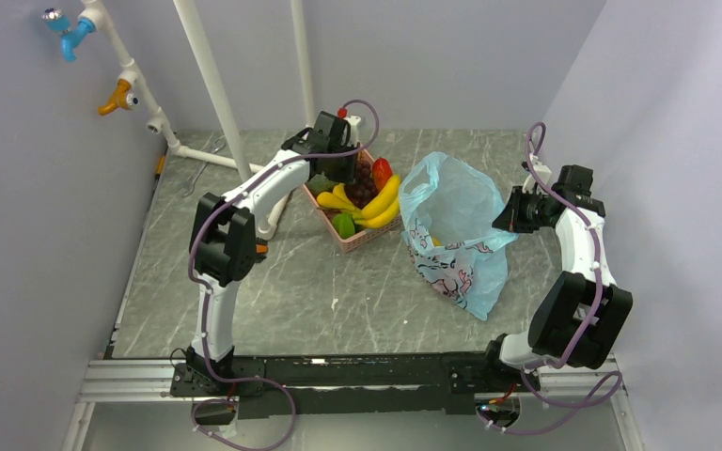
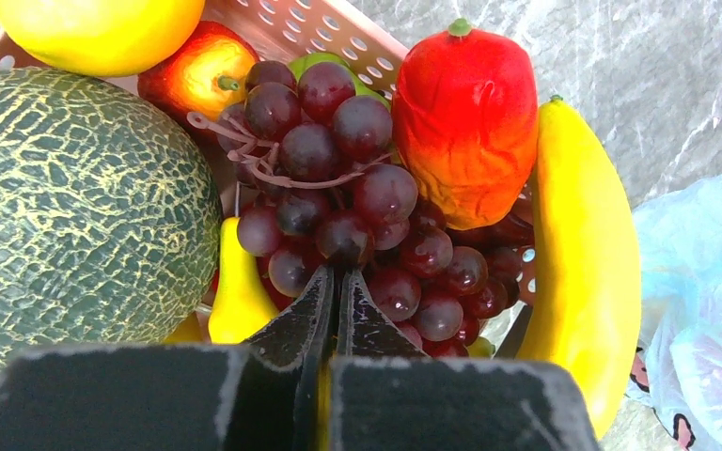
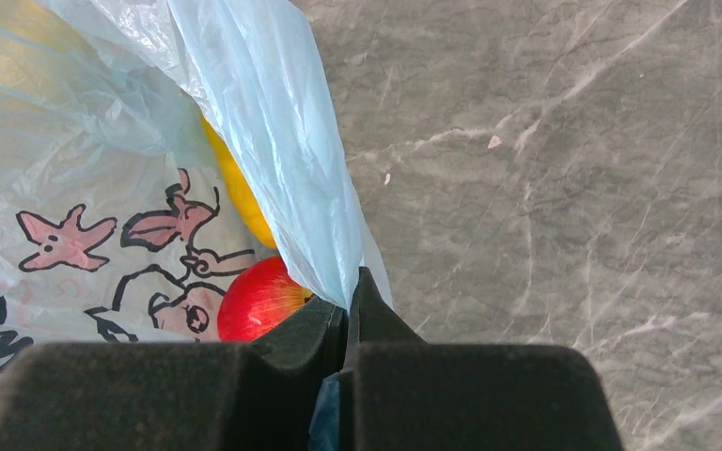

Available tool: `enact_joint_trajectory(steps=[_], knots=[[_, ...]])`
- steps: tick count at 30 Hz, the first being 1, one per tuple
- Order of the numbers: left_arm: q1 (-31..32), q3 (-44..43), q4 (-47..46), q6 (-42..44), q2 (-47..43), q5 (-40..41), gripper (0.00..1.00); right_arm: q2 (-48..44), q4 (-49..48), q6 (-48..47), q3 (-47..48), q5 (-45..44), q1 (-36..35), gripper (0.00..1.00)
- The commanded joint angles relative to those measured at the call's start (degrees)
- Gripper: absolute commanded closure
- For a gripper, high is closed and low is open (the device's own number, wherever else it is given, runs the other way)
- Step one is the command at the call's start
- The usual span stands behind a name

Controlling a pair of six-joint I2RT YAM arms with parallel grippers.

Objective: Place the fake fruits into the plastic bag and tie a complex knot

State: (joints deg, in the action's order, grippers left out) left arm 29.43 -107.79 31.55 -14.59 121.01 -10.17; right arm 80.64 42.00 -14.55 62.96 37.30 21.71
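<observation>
Tabletop (image 1: 357, 324): grey stone-look sheet w/ pale veins, seen in all 3 views. It is enclosed left, back and right by plain pale grey-lilac walls (image 1: 28, 244); lighting is soft and even. A slanted white pipe (image 1: 209, 89) is set at back-left, w/ a 2nd white pole (image 1: 301, 66) beside it. A blue fitting (image 1: 70, 38) and an orange fitting (image 1: 116, 98) are carried on the pipe run by the left wall. An alu rail (image 1: 122, 381) is fixed along the near edge.

bare tabletop (image 1: 338, 301) at front, fake fruits (image 1: 381, 202) crowding pink basket (image 1: 362, 241), plastic bag (image 1: 456, 202) just beside, white pipes (image 1: 209, 89) behind
</observation>
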Motion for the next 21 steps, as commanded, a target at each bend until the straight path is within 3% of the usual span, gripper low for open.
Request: enact_joint_trajectory(steps=[1,15,18,21], knots=[[-0.31,-0.35,-2.01,-0.31,-5.48,1.56,1.00,0.22,-1.02,-0.22,1.68,-0.08,0.21,1.00],[-0.51,0.74,-4.60,2.89,-15.03,3.22,1.00,-0.15,-1.70,0.40,1.15,1.06,0.23,1.00],[-0.79,0.18,-6.59,3.85,-16.66,0.45,1.00,-0.22,-2.07,1.02,1.07,1.54,-0.34,1.00],[-0.70,0.50,-12.72,6.41,-19.26,-7.31,1.00,-0.48,-2.60,1.63,0.85,2.06,-1.01,1.00]])
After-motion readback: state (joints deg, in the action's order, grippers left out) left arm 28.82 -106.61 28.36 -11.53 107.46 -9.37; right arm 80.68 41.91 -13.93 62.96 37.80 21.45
